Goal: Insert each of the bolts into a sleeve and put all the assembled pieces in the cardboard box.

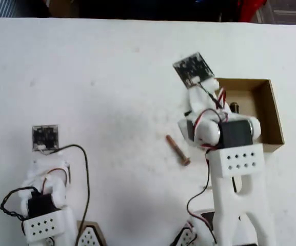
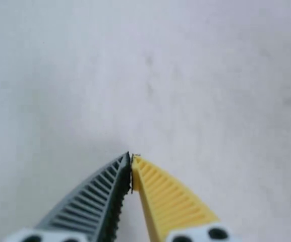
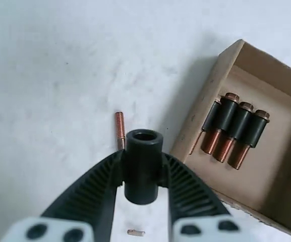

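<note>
The right gripper [image 3: 143, 160] grips a black sleeve [image 3: 143, 174] between its two fingers. The sleeve stands nearly upright and its open hole faces up. One loose bolt [image 1: 177, 149] lies flat on the table [image 1: 86, 66], just beside the cardboard box [image 3: 281, 96] and near the right arm. The left gripper [image 2: 131, 162] is closed on nothing - its grey and yellow tips meet over bare table, well apart from the bolt.

I judge that the step in hand is to join this last bolt with the held sleeve. To do it well, the left gripper should open and take the bolt near the head, so that the threaded end stays free to go in. The sleeve should be kept steady and not squeezed harder, and its hole should be turned toward the bolt. The two axes must line up before pushing, otherwise the thread may catch on the rim.

Four assembled pieces [image 3: 233, 128] lie side by side in the box (room is left beside them, I think). The right arm hangs over the box edge and close to the bolt - so the left arm has little room to reach there. The box wall is also close.
</note>
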